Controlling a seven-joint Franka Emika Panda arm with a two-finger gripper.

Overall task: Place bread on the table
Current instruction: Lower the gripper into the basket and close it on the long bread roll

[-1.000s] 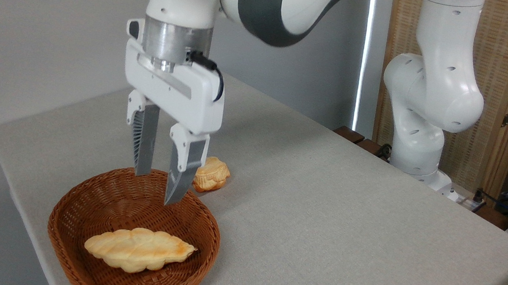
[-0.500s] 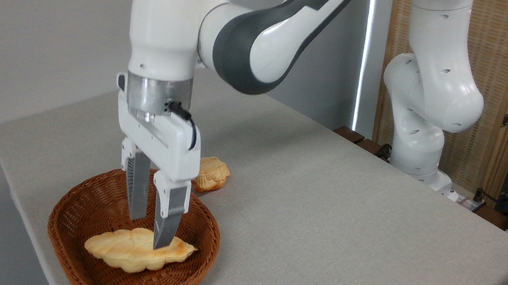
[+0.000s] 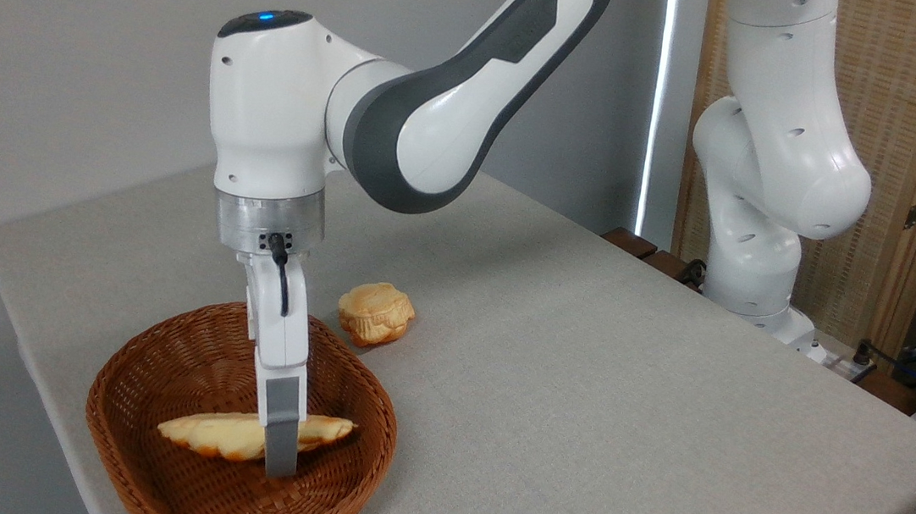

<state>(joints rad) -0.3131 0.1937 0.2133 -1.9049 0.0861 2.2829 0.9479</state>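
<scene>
1 hand [image 3: 279, 464] down inside basket [image 3: 147, 463] on table [image 3: 578, 406], seen edge-on across tilted bread [image 3: 222, 434]; grip state cannot be told.

The wicker basket [image 3: 154, 395] sits on the table [image 3: 578, 406] at its near left corner. The bread [image 3: 222, 435] lies inside it, toward the near side. The gripper [image 3: 279, 460] reaches down into the basket across the loaf's middle. A small bun [image 3: 375, 313] rests on the table just beyond the basket's far right rim.

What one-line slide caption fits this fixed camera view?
Gripper reaches down around the braided bread inside the wicker basket; a small bun sits on the table.
</scene>
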